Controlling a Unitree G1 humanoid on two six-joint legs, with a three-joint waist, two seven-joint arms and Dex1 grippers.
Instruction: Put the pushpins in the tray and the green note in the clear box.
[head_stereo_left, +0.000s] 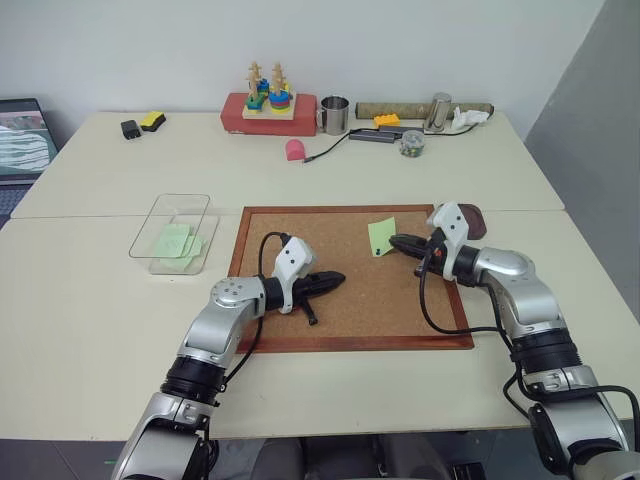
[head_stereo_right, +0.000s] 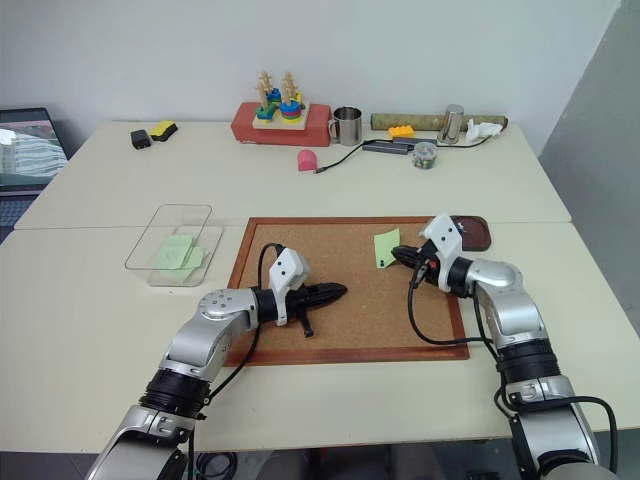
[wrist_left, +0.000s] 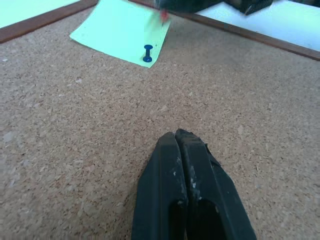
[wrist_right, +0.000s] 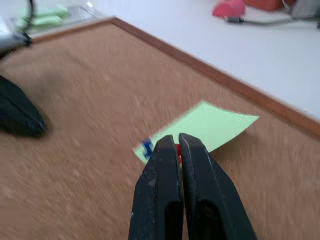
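The green note (head_stereo_left: 381, 236) lies on the cork board (head_stereo_left: 350, 320), with a blue pushpin (wrist_left: 148, 52) stuck through its near corner. My right gripper (wrist_right: 175, 140) hovers just above that corner, shut on a red pushpin (wrist_right: 178, 148) whose head shows between the fingertips. Over the board's middle, my left gripper (head_stereo_left: 338, 279) is shut and holds nothing. The dark brown tray (head_stereo_right: 475, 230) sits just behind my right wrist, off the board's right corner. The clear box (head_stereo_left: 172, 232) stands left of the board and holds green slips.
Along the table's far side stand a red toy block with stacking pegs (head_stereo_left: 268, 108), a steel cup (head_stereo_left: 334, 114), a pink object with a cable (head_stereo_left: 296, 150) and a small jar (head_stereo_left: 411, 144). A laptop (head_stereo_left: 22, 140) sits at the far left.
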